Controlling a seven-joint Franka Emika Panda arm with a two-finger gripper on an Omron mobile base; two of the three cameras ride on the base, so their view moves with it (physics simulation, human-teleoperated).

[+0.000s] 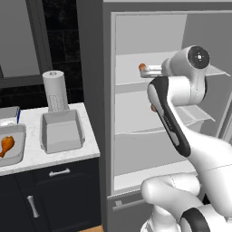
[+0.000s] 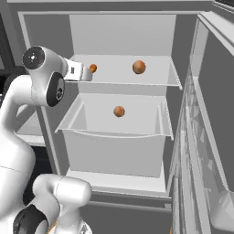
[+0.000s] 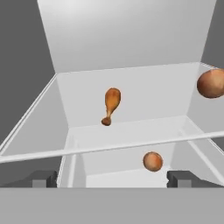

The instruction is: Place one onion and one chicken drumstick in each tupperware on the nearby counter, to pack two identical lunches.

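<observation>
The arm reaches into the open fridge, with the claw at the level of the upper shelf. In the hand view the two finger tips stand far apart at the lower corners, so the claw is wide and holds nothing.

**Fridge contents**
- A chicken drumstick lies on the upper shelf ahead of the claw, apart from the finger tips. In the hand view its meaty end points up and its bone end points down. In the right base view it shows as a small orange form just beyond the claw body.
- An onion rests on the same shelf, well to the right of the drumstick; the hand view shows it at the right edge.
- A second onion lies on the shelf below the upper shelf. The hand view shows it under the upper shelf's front edge.

**Table**
- The white table stands to the left of the fridge, over black cabinet doors.
- An empty grey tupperware sits near the table's right end.
- A second tupperware sits at the left edge of the left base view and contains another drumstick.
- A paper towel roll stands upright just behind the empty tupperware.
</observation>
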